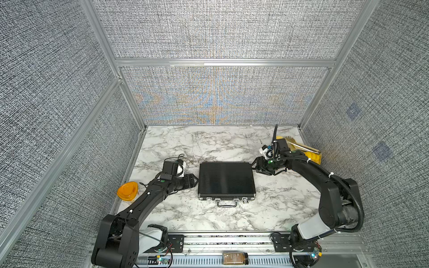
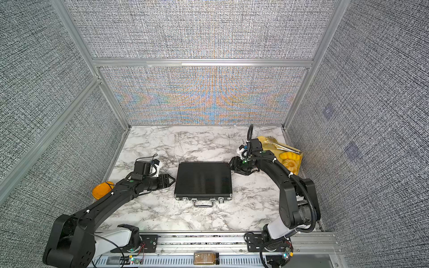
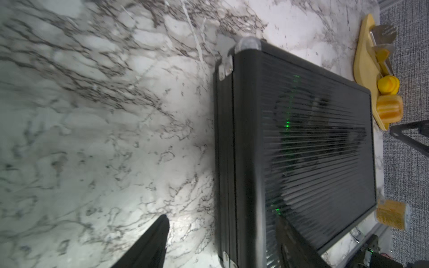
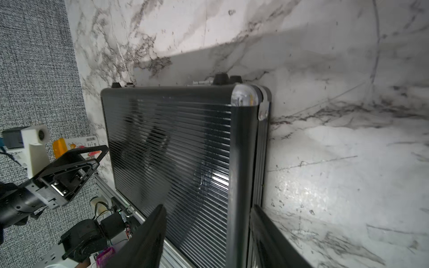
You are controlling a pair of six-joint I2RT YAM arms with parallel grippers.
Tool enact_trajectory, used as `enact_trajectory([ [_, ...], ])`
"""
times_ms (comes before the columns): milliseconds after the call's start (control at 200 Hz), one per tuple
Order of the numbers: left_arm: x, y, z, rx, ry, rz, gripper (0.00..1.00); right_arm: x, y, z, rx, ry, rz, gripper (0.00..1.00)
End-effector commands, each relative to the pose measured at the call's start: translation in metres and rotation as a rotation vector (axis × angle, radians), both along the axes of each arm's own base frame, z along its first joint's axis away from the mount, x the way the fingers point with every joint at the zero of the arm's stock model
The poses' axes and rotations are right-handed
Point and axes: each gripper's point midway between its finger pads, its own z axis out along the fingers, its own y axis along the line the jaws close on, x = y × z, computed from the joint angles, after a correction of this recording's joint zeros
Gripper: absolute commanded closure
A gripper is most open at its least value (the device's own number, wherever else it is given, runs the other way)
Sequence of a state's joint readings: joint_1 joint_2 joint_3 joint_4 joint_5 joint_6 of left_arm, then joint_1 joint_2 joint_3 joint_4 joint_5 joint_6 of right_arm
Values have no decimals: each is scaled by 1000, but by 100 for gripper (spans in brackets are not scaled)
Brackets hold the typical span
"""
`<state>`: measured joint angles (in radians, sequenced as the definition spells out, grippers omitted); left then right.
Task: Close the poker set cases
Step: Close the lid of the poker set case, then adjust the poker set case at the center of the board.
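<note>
Black left tool [image 1: 195, 181], right tool [image 1: 254, 168] low beside case [image 1: 226, 179]

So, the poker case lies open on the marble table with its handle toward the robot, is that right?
Not quite: the poker case is shut, lid flat down, as both top views show. It does lie on the marble table with its handle toward the robot.

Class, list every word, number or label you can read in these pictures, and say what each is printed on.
No text here is readable.
Jar label: there is print, but it is too small to read.
White barcode label: blurred, unreadable.
Poker case: no lettering visible.
</note>
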<state>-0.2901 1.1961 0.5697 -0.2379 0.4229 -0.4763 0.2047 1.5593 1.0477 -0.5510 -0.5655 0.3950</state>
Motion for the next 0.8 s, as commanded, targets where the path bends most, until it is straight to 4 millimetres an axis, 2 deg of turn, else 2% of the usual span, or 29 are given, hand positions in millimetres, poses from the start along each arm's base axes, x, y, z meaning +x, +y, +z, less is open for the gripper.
enact_trajectory([
  [0, -2, -16, 5, -42, -20, -27, 25, 1, 2, -6, -12, -29, 7, 36],
  [180, -7, -23, -3, -46, -4, -33, 25, -11, 4, -23, -28, -5, 14, 36],
  [275, -7, -27, -4, -51, -3, -40, 25, -11, 3, -28, -35, -14, 7, 36],
  [310, -7, -29, -4, -51, 0, -45, 25, -20, 1, -40, -42, 14, 7, 36],
  [460, -10, -35, -10, -50, 20, -63, 25, -20, 0, -49, -50, 11, 3, 36],
  [625, -16, -37, -17, -41, 44, -68, 26, -21, 8, -58, -38, 15, 28, 36],
  [795, -21, -38, -22, -33, 63, -73, 30, -28, 25, -69, -14, 39, 82, 38],
])
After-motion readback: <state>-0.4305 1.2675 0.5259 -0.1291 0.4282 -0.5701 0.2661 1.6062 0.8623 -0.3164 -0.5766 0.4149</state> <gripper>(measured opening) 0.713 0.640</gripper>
